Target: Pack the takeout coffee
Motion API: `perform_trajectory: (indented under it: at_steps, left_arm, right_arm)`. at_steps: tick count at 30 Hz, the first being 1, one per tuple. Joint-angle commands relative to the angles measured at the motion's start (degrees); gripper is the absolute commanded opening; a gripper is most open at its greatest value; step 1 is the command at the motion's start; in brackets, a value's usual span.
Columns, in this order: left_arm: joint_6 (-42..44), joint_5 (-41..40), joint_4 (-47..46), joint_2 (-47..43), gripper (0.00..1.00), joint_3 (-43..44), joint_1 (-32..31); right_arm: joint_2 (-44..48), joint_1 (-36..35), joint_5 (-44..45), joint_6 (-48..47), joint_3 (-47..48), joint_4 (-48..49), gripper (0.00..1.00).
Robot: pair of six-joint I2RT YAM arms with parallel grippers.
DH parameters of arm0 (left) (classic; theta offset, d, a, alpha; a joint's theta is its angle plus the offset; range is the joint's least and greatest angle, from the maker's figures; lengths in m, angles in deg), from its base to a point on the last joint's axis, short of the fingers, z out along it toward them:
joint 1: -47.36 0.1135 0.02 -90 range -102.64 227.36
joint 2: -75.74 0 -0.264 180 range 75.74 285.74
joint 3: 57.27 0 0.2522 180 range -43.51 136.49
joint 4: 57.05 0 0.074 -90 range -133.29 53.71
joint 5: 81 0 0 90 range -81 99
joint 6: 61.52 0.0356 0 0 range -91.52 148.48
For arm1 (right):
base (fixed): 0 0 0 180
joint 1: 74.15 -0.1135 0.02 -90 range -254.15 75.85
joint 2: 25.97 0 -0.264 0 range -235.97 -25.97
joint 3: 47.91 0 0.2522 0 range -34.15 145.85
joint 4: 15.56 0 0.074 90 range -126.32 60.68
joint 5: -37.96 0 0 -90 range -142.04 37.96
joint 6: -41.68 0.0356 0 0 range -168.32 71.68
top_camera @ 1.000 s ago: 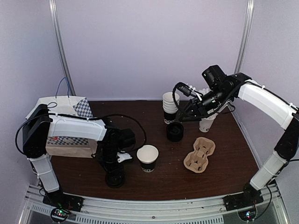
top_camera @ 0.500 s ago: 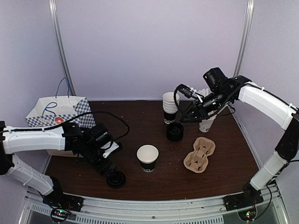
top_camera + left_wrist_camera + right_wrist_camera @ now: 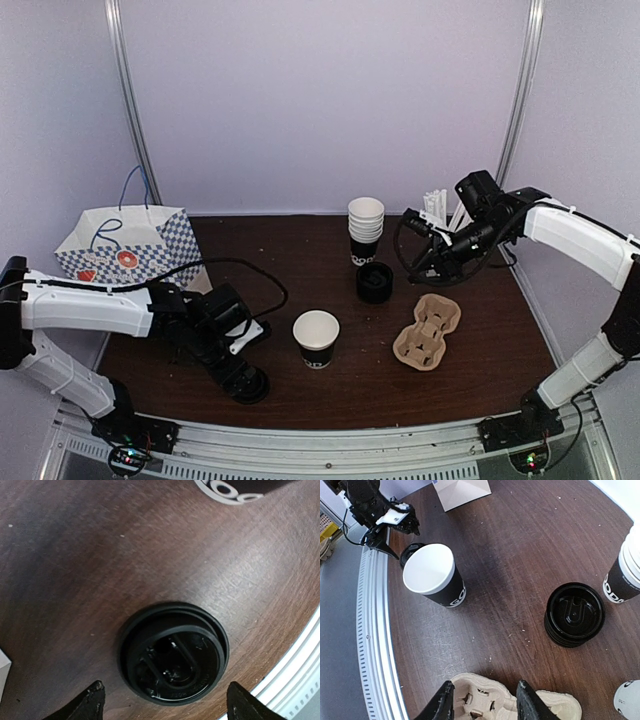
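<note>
On your table (image 3: 280,240), the takeout cup (image 3: 316,338) stands mid-board; from it you find the loose lid (image 3: 174,653) at 8 o'clock, the carrier (image 3: 427,330) at 3, the lid stack (image 3: 374,282) at 1 with the cup stack (image 3: 365,230) just behind, the bag (image 3: 125,245) at 10

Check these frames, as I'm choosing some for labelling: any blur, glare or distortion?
Top external: soft, even light, everything sharp. Left wrist: black lid in focus but low in contrast against the dark wooden table; paper cup cropped at the top edge. Right wrist: wide-angle lens bows the metal rail; that cup sharp.
</note>
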Motion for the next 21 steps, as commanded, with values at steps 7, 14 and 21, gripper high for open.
perform_trajectory:
  at_steps: [7,14,21]
  left_arm:
    - [1.04,-3.94,0.46,8.02,0.84,4.50,-3.16]
    - [-0.14,-4.63,0.04,10.81,0.82,5.45,-4.11]
    - [-0.49,-4.99,0.04,11.01,0.79,5.02,-4.08]
  right_arm:
    - [1.94,2.23,0.80,-0.94,-1.46,4.77,0.43]
    - [1.89,2.24,0.36,-0.77,-1.84,5.15,0.43]
    - [1.85,2.24,0.18,-0.50,-2.08,5.48,0.44]
